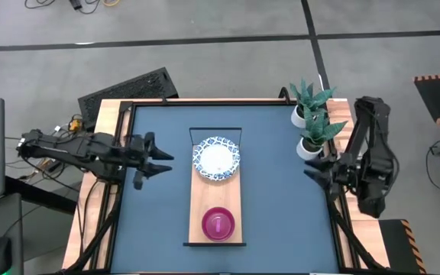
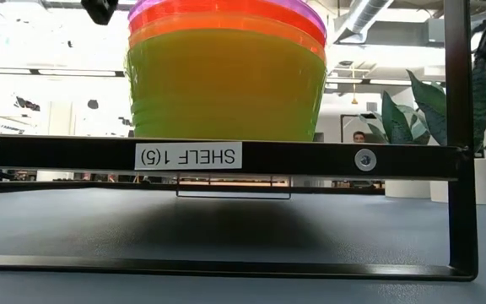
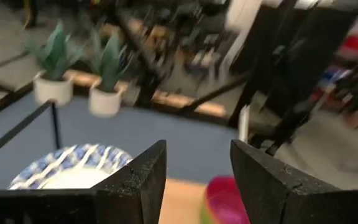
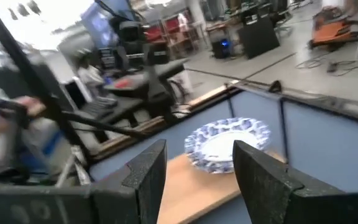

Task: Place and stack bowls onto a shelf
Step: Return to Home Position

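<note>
stacked dishes (image 1: 217,158) and bowl stack (image 1: 218,224) sit on the shelf (image 1: 217,200) ahead of left gripper (image 1: 162,162) and right gripper (image 1: 312,168), both parted, empty; likely homing: retract clear.

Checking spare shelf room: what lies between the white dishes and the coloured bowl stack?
Bare light-wood shelf only, in the high view; the white dishes and the coloured bowl stack stand apart.
</note>
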You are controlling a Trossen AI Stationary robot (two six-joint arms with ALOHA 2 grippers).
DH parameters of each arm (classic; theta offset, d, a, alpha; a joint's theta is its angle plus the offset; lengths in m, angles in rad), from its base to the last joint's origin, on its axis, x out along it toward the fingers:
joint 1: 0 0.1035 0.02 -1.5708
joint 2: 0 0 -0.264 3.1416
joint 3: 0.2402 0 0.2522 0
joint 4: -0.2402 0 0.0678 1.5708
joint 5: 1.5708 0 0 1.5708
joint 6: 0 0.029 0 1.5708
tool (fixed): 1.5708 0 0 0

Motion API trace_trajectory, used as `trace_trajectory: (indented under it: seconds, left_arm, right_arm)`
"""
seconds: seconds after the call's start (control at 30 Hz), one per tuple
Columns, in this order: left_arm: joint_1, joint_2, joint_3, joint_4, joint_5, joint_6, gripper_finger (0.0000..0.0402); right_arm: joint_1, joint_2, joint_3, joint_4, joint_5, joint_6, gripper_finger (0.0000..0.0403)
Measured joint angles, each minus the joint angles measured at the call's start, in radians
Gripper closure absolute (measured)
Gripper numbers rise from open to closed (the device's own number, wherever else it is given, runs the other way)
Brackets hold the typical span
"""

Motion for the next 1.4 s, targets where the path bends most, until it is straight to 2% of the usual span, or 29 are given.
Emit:
trace_trajectory:
  seconds: [0.17, 0.27, 0.33, 0.4, 0.53, 0.6, 0.67, 0.73, 0.83, 0.9, 1.07, 1.23, 1.4]
  left_arm:
    - [0.011, -0.163, -0.185, 0.214, 0.05, -0.051, 0.0239]
    - [0.011, -0.25, -0.284, 0.285, 0.051, -0.109, 0.0239]
    - [0.011, -0.299, -0.325, 0.291, 0.051, -0.144, 0.0239]
    - [0.011, -0.331, -0.346, 0.291, 0.043, -0.193, 0.0239]
    - [0.011, -0.366, -0.352, 0.297, 0.042, -0.24, 0.0239]
    - [0.011, -0.37, -0.352, 0.315, 0.043, -0.239, 0.0239]
    - [0.011, -0.37, -0.352, 0.348, 0.057, -0.22, 0.0239]
    - [0.011, -0.37, -0.352, 0.378, 0.074, -0.19, 0.0239]
    - [0.017, -0.376, -0.351, 0.403, 0.066, -0.168, 0.0239]
    - [0.03, -0.396, -0.339, 0.372, 0.065, -0.162, 0.0239]
    - [0.046, -0.468, -0.33, 0.318, 0.105, -0.168, 0.0239]
    - [0.047, -0.55, -0.33, 0.179, 0.094, -0.144, 0.0239]
    - [0.047, -0.609, -0.363, 0.129, 0.088, -0.108, 0.0239]
  right_arm:
    - [0.074, -0.015, -0.021, 0.277, 0.033, -0.071, 0.0195]
    - [0.078, -0.012, 0.011, 0.444, 0.013, -0.237, 0.0195]
    - [0.064, -0.018, 0.045, 0.558, -0.055, -0.371, 0.0195]
    - [0.031, -0.031, 0.084, 0.688, -0.2, -0.502, 0.0195]
    - [-0.079, -0.033, 0.149, 0.994, -0.597, -0.764, 0.0195]
    - [-0.144, -0.016, 0.173, 1.088, -0.778, -0.918, 0.0195]
    - [-0.213, -0.015, 0.185, 1.11, -0.894, -1.073, 0.0195]
    - [-0.29, -0.03, 0.177, 1.062, -0.924, -1.176, 0.0195]
    - [-0.42, -0.086, 0.165, 0.897, -0.922, -1.206, 0.0195]
    - [-0.51, -0.136, 0.135, 0.883, -0.926, -1.222, 0.0195]
    - [-0.681, -0.314, 0.013, 0.957, -1.169, -1.284, 0.0194]
    - [-0.765, -0.499, -0.204, 0.973, -1.15, -1.185, 0.0195]
    - [-0.795, -0.634, -0.455, 1.143, -1.132, -1.177, 0.0194]
